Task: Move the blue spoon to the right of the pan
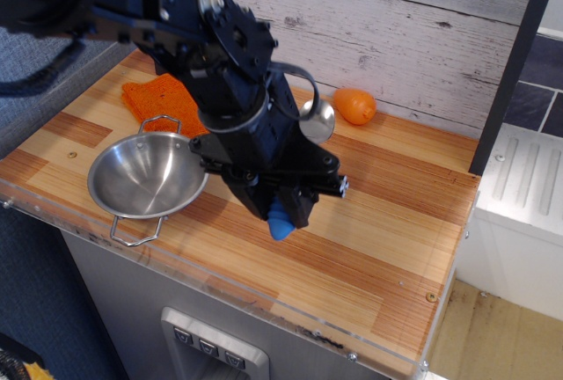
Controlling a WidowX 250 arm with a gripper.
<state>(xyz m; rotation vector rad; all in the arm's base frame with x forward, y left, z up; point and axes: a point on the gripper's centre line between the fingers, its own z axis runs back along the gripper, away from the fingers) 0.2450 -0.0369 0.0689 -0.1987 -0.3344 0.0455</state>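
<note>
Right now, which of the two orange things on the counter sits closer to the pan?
The orange cloth, flat at the back left, just behind the pan. The round orange fruit-like object lies by the back wall, further right.

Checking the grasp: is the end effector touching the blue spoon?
Touching. The only view shows the end effector closed around the blue spoon, handle tip poking out below.

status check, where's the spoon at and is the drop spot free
Gripper shut on blue spoon, handle tip low over the counter. Spoon right of the pan, not yet released. Wood under it bare; orange fruit and orange cloth far back.
</note>
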